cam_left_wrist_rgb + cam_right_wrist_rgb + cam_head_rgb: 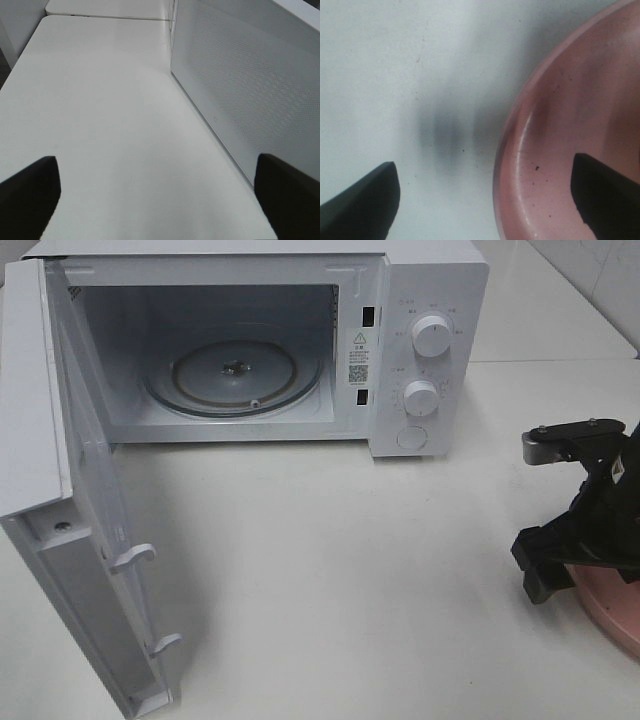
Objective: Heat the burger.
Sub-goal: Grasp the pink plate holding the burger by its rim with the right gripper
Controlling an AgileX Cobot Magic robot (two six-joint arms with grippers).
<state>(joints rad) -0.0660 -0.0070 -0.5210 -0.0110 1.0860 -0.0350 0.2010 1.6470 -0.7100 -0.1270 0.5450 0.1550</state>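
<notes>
The burger is not in any view. My right gripper (572,575) hangs low at the table's right edge over a round pink plate (612,618). In the right wrist view the gripper (485,200) is open and empty. It straddles the plate's rim (512,150), with one finger (365,200) over the table and the other (605,195) over the plate's bare inside. My left gripper (157,200) is open and empty over bare table beside the microwave's perforated white panel (250,85). It is outside the high view.
The white microwave (430,300) stands at the back with its door (90,540) swung open toward the front left. Its glass turntable (235,375) is bare. Two knobs (432,335) and a button are on its right panel.
</notes>
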